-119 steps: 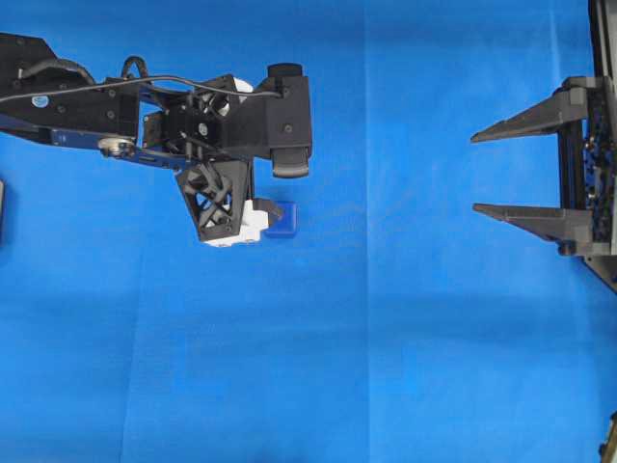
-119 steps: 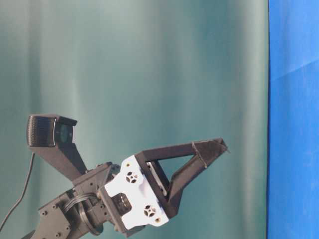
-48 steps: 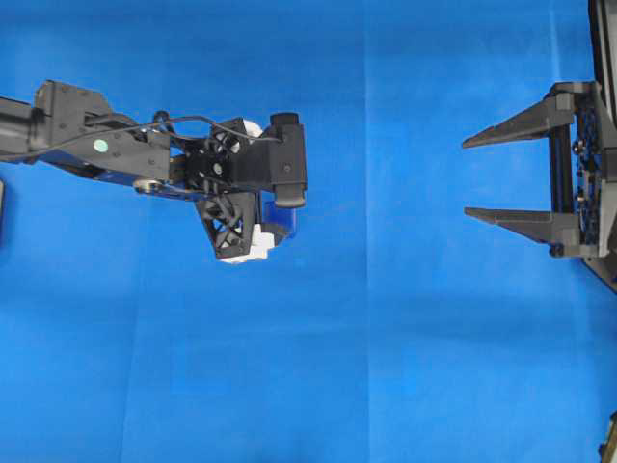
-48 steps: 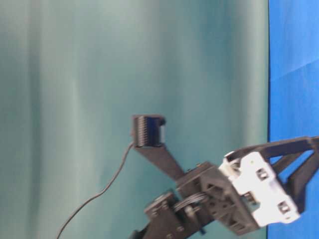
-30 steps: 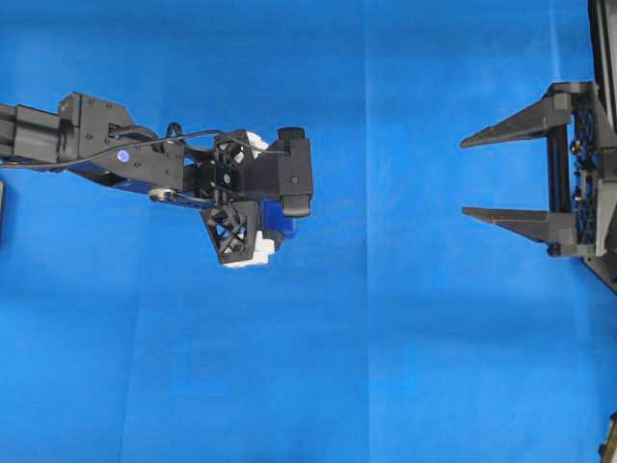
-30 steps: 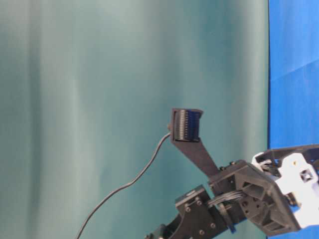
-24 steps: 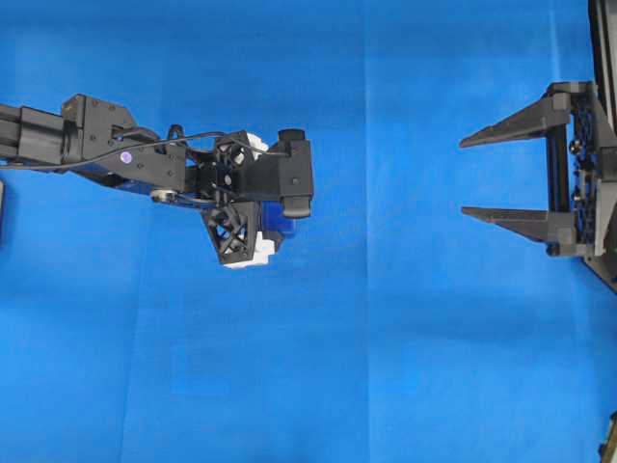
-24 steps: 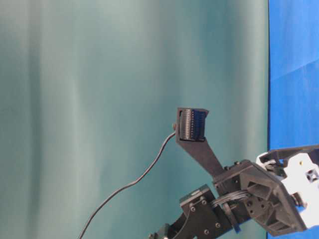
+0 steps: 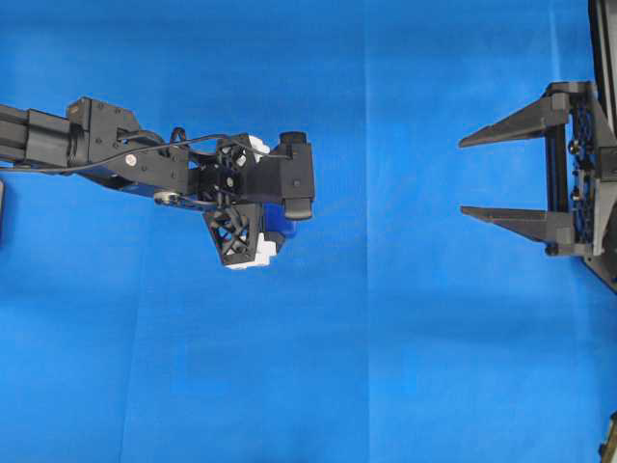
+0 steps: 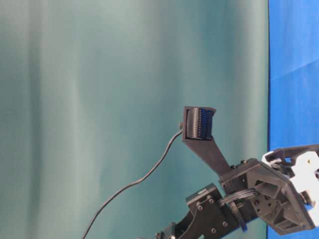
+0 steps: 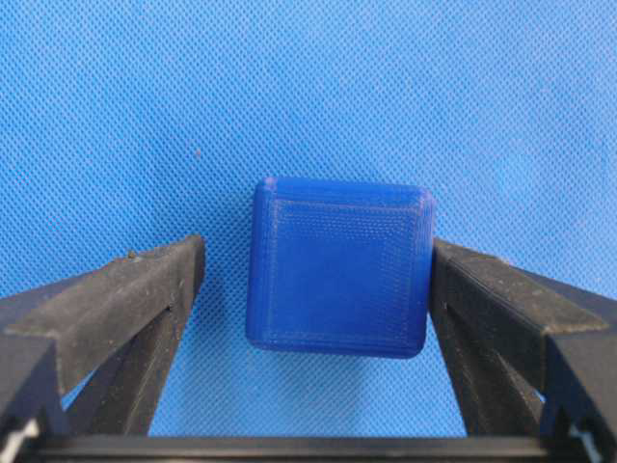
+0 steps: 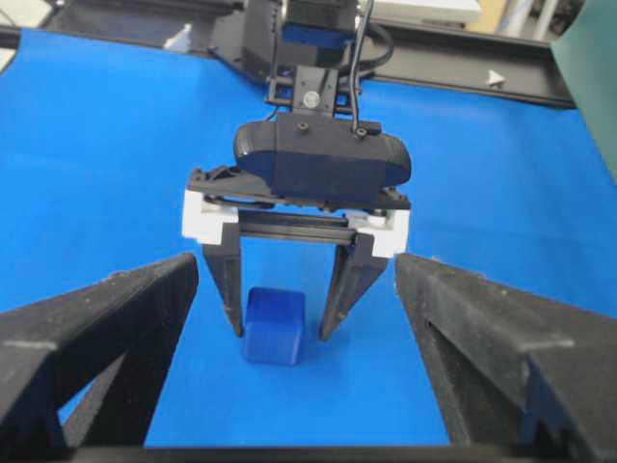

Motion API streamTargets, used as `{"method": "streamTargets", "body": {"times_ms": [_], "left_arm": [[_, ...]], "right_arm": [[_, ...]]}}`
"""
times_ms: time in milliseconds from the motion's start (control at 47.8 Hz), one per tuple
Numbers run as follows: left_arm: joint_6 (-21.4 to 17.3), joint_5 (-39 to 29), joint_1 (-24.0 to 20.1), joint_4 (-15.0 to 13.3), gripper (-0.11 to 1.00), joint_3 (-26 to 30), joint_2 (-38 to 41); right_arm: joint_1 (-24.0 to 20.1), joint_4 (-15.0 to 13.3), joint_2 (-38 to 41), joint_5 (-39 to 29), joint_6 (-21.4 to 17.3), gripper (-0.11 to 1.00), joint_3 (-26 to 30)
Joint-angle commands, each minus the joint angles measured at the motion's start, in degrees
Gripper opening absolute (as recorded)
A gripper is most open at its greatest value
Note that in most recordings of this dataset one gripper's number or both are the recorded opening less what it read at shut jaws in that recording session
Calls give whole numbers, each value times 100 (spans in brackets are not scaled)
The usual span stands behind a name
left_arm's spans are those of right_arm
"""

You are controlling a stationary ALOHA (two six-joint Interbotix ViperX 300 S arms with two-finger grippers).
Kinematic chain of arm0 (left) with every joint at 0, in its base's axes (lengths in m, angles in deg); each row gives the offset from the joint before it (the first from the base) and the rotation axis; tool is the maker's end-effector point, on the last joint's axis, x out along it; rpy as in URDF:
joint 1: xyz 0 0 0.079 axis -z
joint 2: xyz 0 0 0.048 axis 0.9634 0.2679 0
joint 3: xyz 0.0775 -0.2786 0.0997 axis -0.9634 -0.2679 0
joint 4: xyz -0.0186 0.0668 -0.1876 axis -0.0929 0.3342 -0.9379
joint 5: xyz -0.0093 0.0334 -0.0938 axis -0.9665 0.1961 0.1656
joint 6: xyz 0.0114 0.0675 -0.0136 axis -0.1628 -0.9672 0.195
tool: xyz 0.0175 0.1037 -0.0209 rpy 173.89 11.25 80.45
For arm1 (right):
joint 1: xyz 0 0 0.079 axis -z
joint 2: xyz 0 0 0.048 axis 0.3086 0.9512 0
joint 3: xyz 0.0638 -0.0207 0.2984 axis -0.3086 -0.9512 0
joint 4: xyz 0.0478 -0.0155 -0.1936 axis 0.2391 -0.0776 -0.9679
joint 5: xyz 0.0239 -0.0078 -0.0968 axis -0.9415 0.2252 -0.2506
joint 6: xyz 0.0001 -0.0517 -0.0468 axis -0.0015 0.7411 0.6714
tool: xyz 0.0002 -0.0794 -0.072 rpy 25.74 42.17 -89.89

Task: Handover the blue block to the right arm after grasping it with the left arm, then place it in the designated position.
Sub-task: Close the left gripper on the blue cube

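Left wrist view showed the left arm's fingers (image 11: 116, 299) spread around the blue block (image 11: 337, 267), not pinching. It looked light, rigid and smooth; flat opposite sides suit gripping. Right arm's fingers (image 9: 506, 212) stood spread, well apart.

Light is bright and even across every view, with soft, diffuse shadows. In the overhead view the blue cloth (image 9: 405, 318) shows faint fold lines and no glare. The left wrist view is sharp enough to show the cloth's weave and the printed layer lines on the blue block (image 11: 339, 266), which casts a faint shadow at its base. In the right wrist view the near fingers (image 12: 92, 333) are large and slightly soft. The table-level view looks hazy, with pale vertical streaks on the teal backdrop (image 10: 124, 74).
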Motion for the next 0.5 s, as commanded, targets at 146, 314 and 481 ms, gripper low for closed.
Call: {"method": "streamTargets", "body": {"times_ms": [146, 314, 481], "left_arm": [[-18, -35, 18, 9, 63, 105, -97], [-18, -88, 44, 9, 49, 105, -105], [-18, -105, 62, 9, 49, 105, -114]], "right_arm": [[9, 0, 35, 35, 9, 96, 114], [9, 0, 35, 35, 9, 96, 114], [9, 0, 35, 35, 9, 96, 114]]}}
